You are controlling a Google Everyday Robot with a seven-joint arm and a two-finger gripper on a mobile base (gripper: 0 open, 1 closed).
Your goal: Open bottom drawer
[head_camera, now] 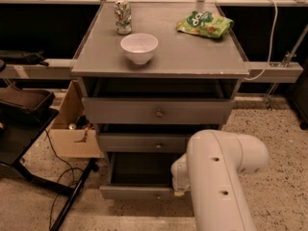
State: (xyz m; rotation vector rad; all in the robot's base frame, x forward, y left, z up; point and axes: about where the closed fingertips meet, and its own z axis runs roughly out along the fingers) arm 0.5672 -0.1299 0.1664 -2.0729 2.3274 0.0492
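Reaching down to the right end of the open bottom drawer (137, 192), my gripper (179, 190) hides behind my arm (219, 172); whether it is spread or clamped, I cannot tell.

Layout. The gripper (178, 189) sits at the right end of the bottom drawer (134, 192), whose front stands forward of the middle drawer (144, 142) above it; the top drawer (156, 110) lies higher still. On the cabinet top (192, 57), above and behind the gripper: bowl (139, 47) to its left, can (123, 17) behind the bowl, bag (204, 24) to the right. A cardboard box (72, 134) lies far left on the floor.
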